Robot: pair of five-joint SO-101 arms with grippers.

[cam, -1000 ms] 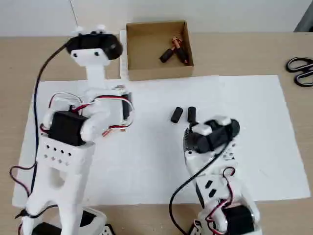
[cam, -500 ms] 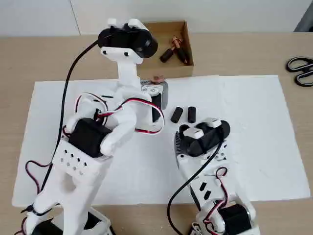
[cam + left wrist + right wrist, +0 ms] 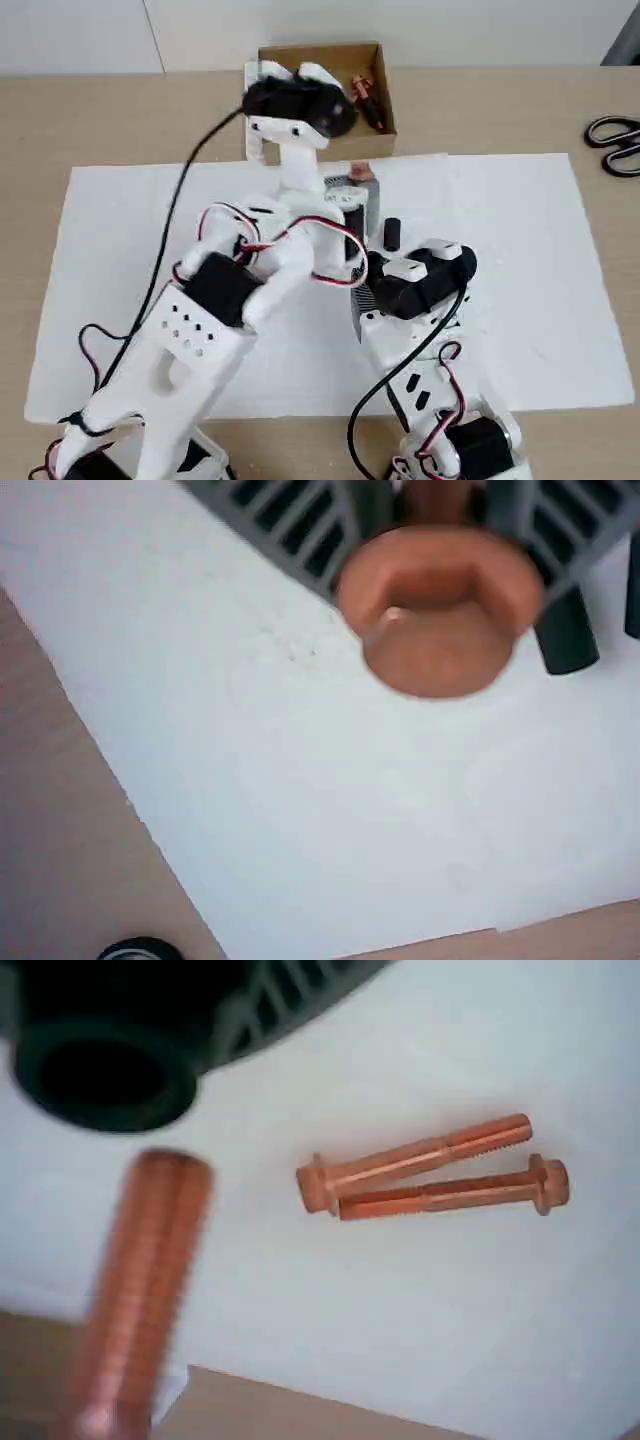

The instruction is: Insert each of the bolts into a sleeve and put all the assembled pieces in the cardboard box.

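Observation:
My left gripper [image 3: 352, 190] is shut on a copper bolt [image 3: 435, 610], whose hex head faces the left wrist camera. It hangs over the white paper just in front of the cardboard box [image 3: 300, 100], close to the right arm. My right gripper [image 3: 150, 1000] is shut on a black sleeve [image 3: 100, 1075], its open bore showing. The held bolt's shank [image 3: 140, 1290] is blurred and stands close beside that sleeve. Two loose bolts [image 3: 420, 1175] lie side by side on the paper. A loose black sleeve [image 3: 392, 233] lies between the arms. Assembled pieces [image 3: 365, 95] rest in the box.
The white paper sheet [image 3: 520, 260] covers most of the wooden table. Scissors [image 3: 615, 145] lie at the far right edge. Another black sleeve [image 3: 565, 630] lies on the paper beyond the held bolt. The left arm stretches diagonally across the middle of the sheet.
The left arm has swung from the left side of the paper to the right, carrying the bolt up to the right gripper. The right arm shifted slightly left.

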